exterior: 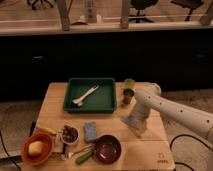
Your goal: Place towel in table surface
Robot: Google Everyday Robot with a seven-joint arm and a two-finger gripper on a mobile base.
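Note:
The towel point(128, 121), a thin grey-blue cloth, lies on the light wooden table surface point(150, 145) at the right of the middle. My gripper point(136, 118) points down at the end of the white arm, right over the towel and at or just above it. The arm comes in from the right. The gripper hides part of the towel.
A green tray point(106, 103) with a pale utensil stands at the back. A green cup point(128, 94) is beside it. A blue sponge block point(90, 131), a dark bowl point(106, 149), a small bowl point(69, 135) and an orange bowl point(36, 148) are at the front left.

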